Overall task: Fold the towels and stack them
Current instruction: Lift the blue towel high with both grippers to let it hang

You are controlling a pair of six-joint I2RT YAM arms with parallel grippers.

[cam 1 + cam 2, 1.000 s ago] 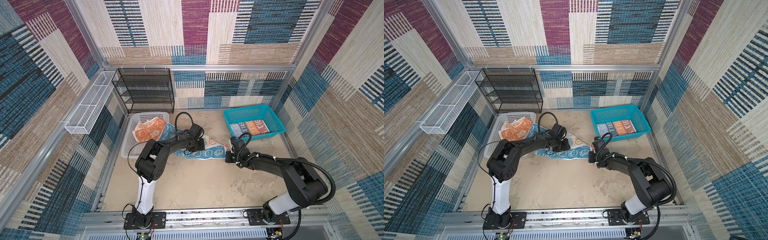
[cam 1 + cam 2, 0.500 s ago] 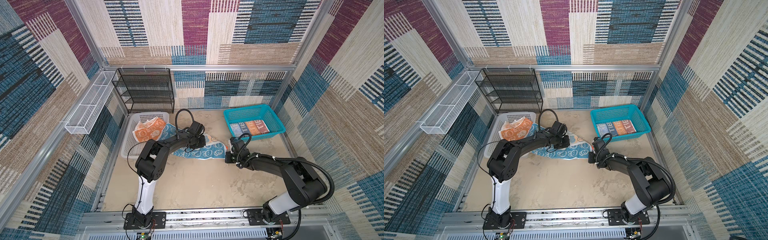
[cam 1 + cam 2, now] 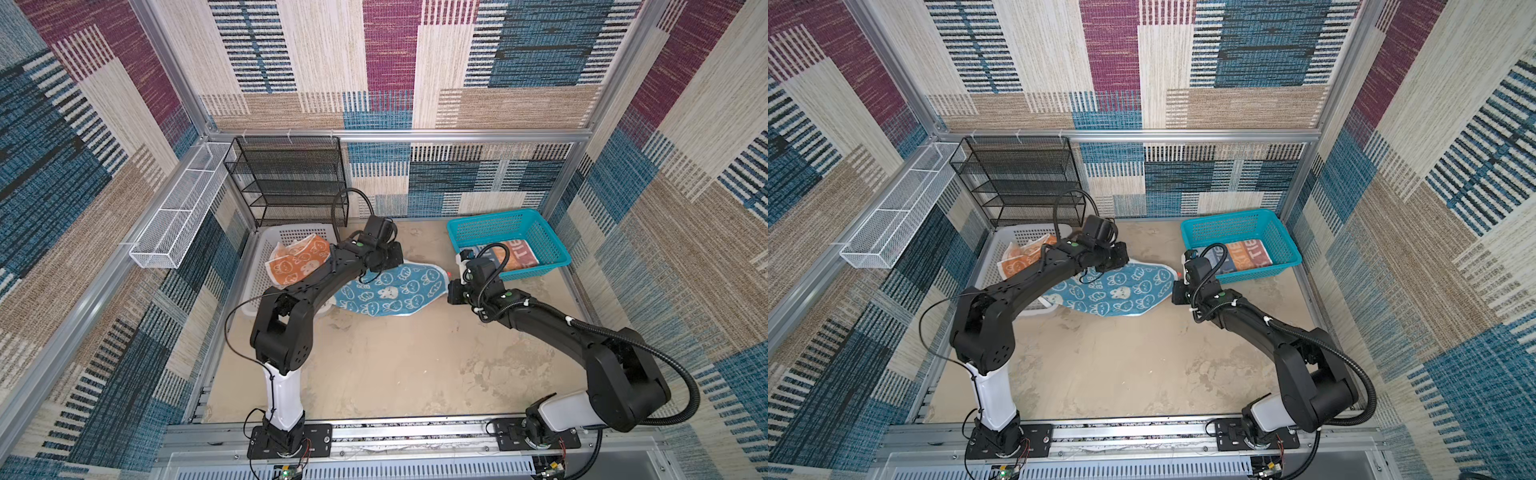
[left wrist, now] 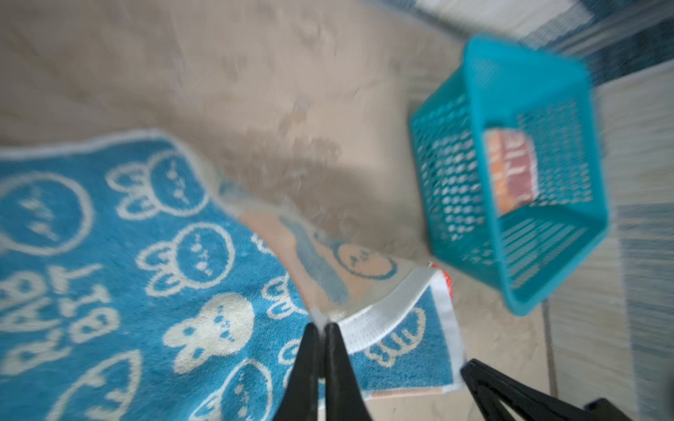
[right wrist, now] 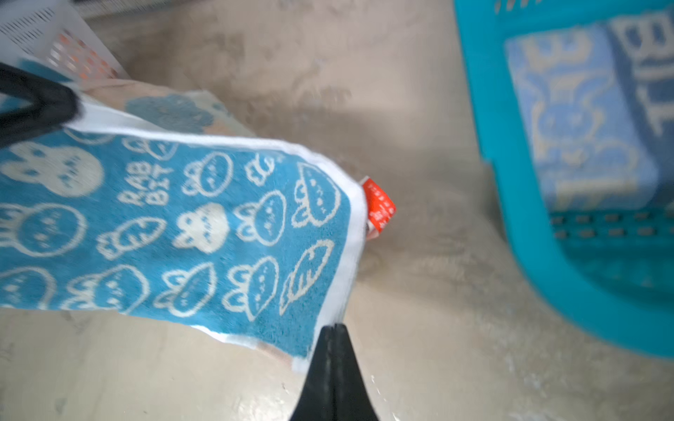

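The rabbit towel (image 3: 390, 293) has its right end lifted off the table (image 3: 395, 374) in the middle, a bit toward the far side. Its long way runs from left to right. The left gripper (image 4: 322, 328) is squeezed tight on the white hem of the far edge. A bit of cloth there is flipped over, so the pale back shows. The right gripper (image 5: 333, 328) is squeezed tight on the near right corner. The little red tag (image 5: 379, 207) sticks out at the far right corner, between the two grips. So both grippers hold the right end of the towel. The rest of the cloth trails off to the left, under the left arm, toward the white basket (image 3: 266, 249). I think the next move is to pull this end so the towel lies flat for folding. The far left part has no grip on it and may drag or bunch up. The orange towel (image 3: 297, 264) sits crumpled in the white basket at the left. The letter towel (image 3: 517, 257) lies folded in the teal basket (image 3: 552, 259) at the far right.
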